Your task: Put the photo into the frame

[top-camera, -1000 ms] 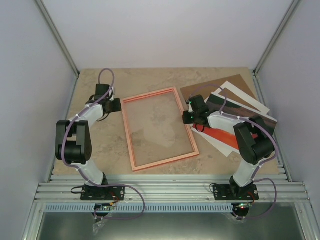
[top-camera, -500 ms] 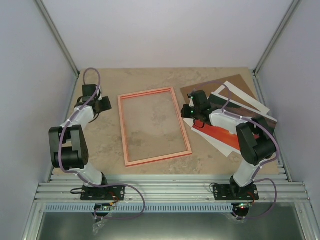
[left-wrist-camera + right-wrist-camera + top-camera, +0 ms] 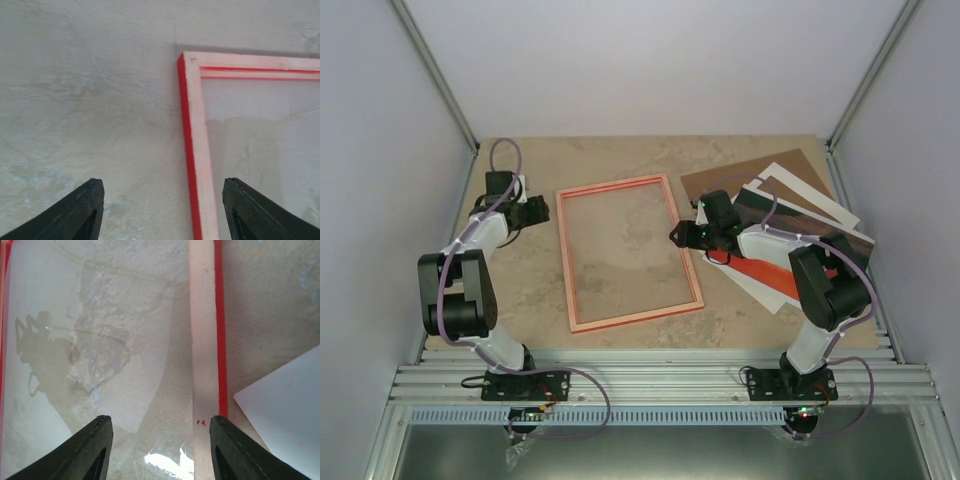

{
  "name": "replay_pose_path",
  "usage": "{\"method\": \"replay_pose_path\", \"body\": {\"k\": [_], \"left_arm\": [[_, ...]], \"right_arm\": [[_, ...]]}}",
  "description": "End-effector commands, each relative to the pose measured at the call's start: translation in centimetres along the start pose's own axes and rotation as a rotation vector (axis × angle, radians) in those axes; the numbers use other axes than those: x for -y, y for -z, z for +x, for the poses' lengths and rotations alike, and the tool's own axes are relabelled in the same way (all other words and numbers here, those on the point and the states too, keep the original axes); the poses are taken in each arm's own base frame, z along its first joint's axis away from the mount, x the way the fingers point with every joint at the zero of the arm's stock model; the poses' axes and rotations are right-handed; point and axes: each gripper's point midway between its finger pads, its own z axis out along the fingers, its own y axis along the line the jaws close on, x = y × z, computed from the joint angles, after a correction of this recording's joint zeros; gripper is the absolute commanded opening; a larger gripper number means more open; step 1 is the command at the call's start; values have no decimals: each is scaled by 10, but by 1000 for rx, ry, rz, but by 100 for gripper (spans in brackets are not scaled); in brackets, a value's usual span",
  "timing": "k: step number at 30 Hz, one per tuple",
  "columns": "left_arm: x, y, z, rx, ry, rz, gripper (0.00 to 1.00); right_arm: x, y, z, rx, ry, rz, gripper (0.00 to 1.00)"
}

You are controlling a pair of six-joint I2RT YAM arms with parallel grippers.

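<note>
Though unreadable, red specks [image 3: 201, 422] dot frame [image 3: 202, 330]

left fingers [image 3: 77, 215] and right fingers [image 3: 92, 450] spread apart

I'm wearing white shells over black joints on my left arm [image 3: 483, 233] and right arm [image 3: 770, 241], purple cables [image 3: 504, 141] looping alongside. My left claw [image 3: 162, 181] and right claw [image 3: 161, 417] are showing tapered black fingers [image 3: 80, 211].
</note>
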Motion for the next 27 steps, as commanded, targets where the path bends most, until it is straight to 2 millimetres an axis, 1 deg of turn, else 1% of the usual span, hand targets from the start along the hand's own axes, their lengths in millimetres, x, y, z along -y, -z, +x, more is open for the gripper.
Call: {"method": "replay_pose_path", "body": {"k": [1, 3, 5, 8, 13, 18, 21, 24, 27], "left_arm": [[17, -11, 32, -110, 22, 125, 70], [18, -18, 43, -146, 38, 148, 72], [18, -25, 50, -175, 43, 155, 73], [22, -34, 58, -213, 50, 191, 73], [32, -46, 64, -252, 61, 262, 71], [38, -58, 61, -259, 63, 310, 67], [42, -65, 51, -247, 50, 327, 65], [42, -70, 44, -241, 40, 329, 64], [40, -72, 40, -229, 25, 321, 64]], "right_arm": [[-4, -9, 5, -33, 23, -68, 57], [-3, -14, 7, -56, 30, -83, 57], [1, -18, 16, -99, 15, -94, 57], [4, -20, 30, -151, -3, -126, 57], [-4, -18, 42, -199, -13, -196, 57], [-9, -20, 49, -255, -17, -240, 56], [-8, -22, 54, -296, -19, -257, 55], [-9, -22, 56, -319, -13, -275, 54], [-17, -17, 56, -322, 1, -315, 54]]}}
